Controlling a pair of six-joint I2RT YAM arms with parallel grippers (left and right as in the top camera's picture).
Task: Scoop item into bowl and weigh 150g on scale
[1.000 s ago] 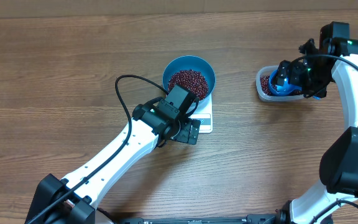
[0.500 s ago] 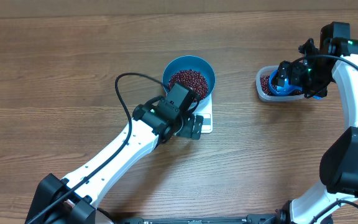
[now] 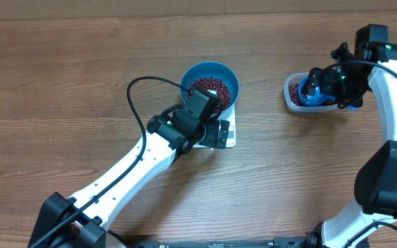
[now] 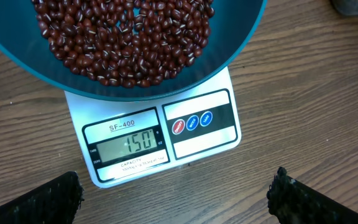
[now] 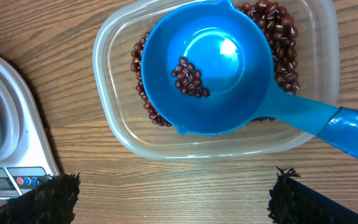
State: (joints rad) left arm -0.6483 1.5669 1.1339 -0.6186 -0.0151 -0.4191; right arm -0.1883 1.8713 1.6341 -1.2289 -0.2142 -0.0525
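Note:
The blue bowl (image 3: 231, 83) stands on the white scale (image 3: 230, 131) and holds a mass of dark red beans (image 3: 207, 87). In the left wrist view the beans (image 4: 123, 37) cover the bottom of the bowl (image 4: 241, 37), and the display of the scale (image 4: 129, 143) reads 150. My left gripper (image 4: 176, 196) hovers open just in front of the scale, its fingers wide apart with bare table between them. My right gripper (image 5: 174, 190) is open above the near side of a clear tub and holds nothing.
The clear plastic tub (image 5: 114, 118) at the right holds more beans (image 5: 281, 37) and a blue handled scoop (image 5: 229, 56) with a few beans in it. The scoop's handle points right. The scale's edge (image 5: 11, 124) shows left of the tub.
My left gripper has shifted a little up and to the right, closer over the front of the scale. The right arm has not moved.

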